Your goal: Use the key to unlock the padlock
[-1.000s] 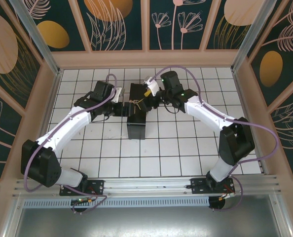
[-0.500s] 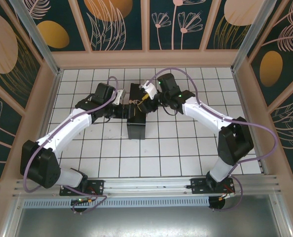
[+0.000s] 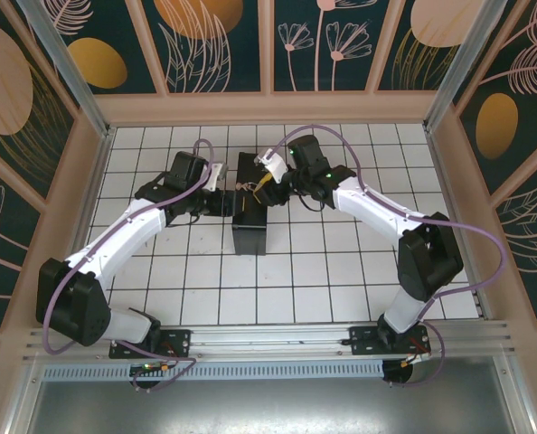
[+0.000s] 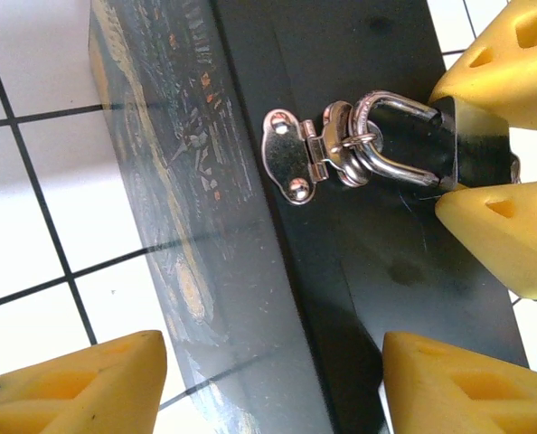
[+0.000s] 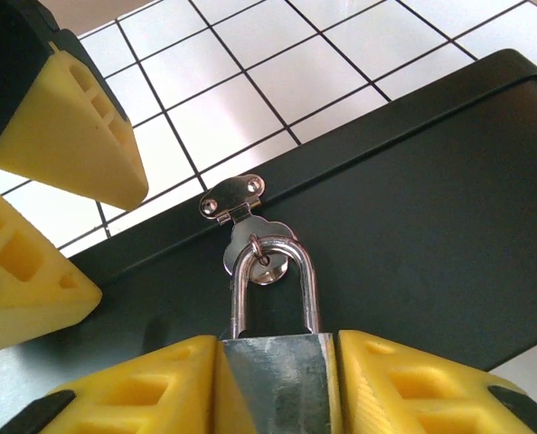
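Note:
The small silver padlock point(image 5: 276, 380) hangs by its shackle point(image 4: 390, 136) from the hasp point(image 4: 296, 155) of the black box point(image 3: 250, 226). My right gripper point(image 5: 277, 351) is shut on the padlock body, a yellow finger pressed to each side. My left gripper point(image 4: 273, 366) comes in from the box's left. Its fingers point(image 4: 79, 384) stand wide apart astride the edge between the painted lid point(image 4: 169, 181) and the black face. Whether they press the box I cannot tell. In the top view both grippers meet around the box's middle, left point(image 3: 219, 201) and right point(image 3: 267, 181). The key is out of view.
The box lies on a white tiled floor point(image 3: 323, 271) inside a walled cell with wooden posts and patterned panels point(image 3: 214, 45). Open tiles spread in front of the box towards the arm bases point(image 3: 268, 344).
My right gripper has stayed at the hasp and closed on the padlock body. My left gripper's fingers have narrowed a little and it has barely moved.

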